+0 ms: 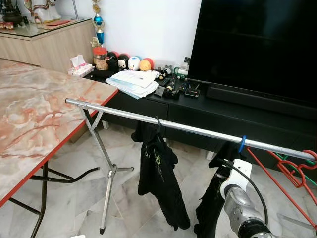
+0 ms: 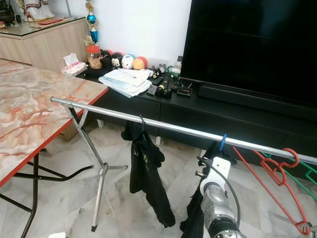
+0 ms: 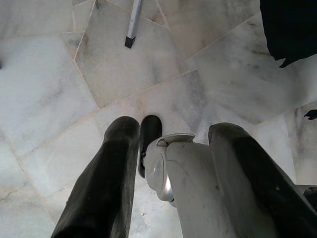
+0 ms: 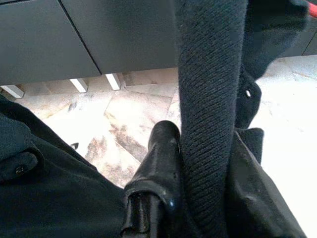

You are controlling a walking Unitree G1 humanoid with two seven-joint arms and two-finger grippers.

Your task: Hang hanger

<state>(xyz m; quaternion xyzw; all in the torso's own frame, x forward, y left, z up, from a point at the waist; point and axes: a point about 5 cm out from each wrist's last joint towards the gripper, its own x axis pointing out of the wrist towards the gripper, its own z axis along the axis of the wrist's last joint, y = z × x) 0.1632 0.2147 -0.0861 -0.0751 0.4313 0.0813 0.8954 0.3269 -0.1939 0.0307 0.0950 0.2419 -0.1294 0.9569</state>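
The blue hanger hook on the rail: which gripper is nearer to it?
Right. The right gripper is just below the blue hanger hook, its jaws shut on the dark garment. The left gripper hangs low over the floor.

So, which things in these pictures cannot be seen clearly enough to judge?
- Right gripper: in the right wrist view, dark knitted garment covers the gap between its fingers, so the contact is unclear.
- Blue hanger: the garment hides all but its hook in the eye views.
- Red hanger: its lower end is cut by the picture edge.
- Items on the TV cabinet: too small to identify.
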